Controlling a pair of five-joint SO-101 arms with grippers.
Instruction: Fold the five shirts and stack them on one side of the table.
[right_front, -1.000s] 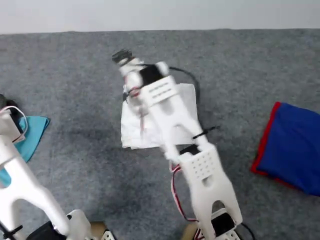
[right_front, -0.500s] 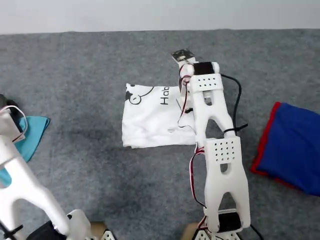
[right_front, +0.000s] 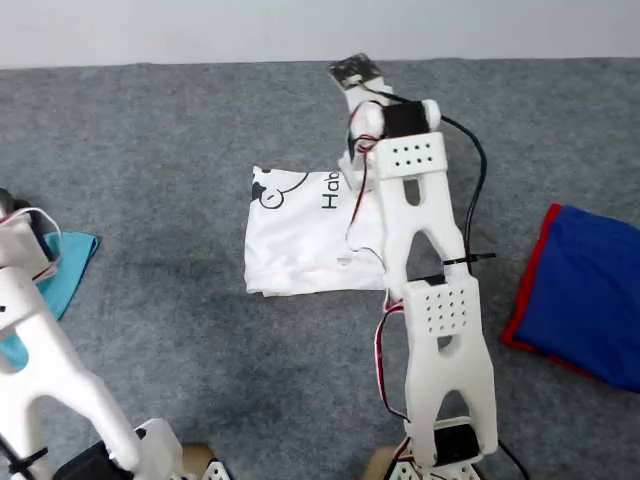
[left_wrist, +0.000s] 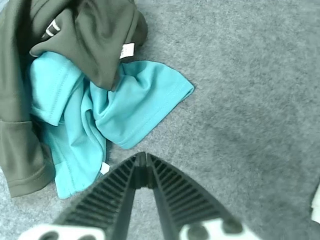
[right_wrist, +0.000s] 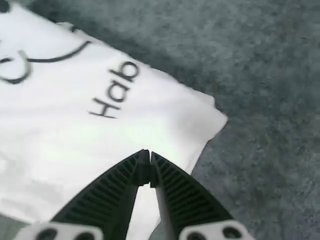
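A folded white shirt (right_front: 300, 235) with black print lies in the middle of the table; it is the white shirt (right_wrist: 95, 135) under my right gripper (right_wrist: 146, 156), which is shut and empty above its far right corner. In the high view the right arm (right_front: 415, 220) stretches over that shirt's right side. At the table's left edge lies a crumpled teal shirt (left_wrist: 120, 112) with a dark shirt (left_wrist: 75, 35) bunched against it. Just short of the teal shirt's hem hangs my left gripper (left_wrist: 145, 167), shut on nothing. A folded blue shirt (right_front: 585, 295) with red trim lies at the right.
Grey carpet (right_front: 170, 330) covers the table. The left arm's white links (right_front: 40, 360) rise at the lower left, beside the teal shirt's corner (right_front: 70, 265). Bare carpet runs between the white shirt and the blue one.
The right arm has swung from over the white shirt's left part to its right side, uncovering the print, then stretched a little farther back. The left arm has barely shifted.
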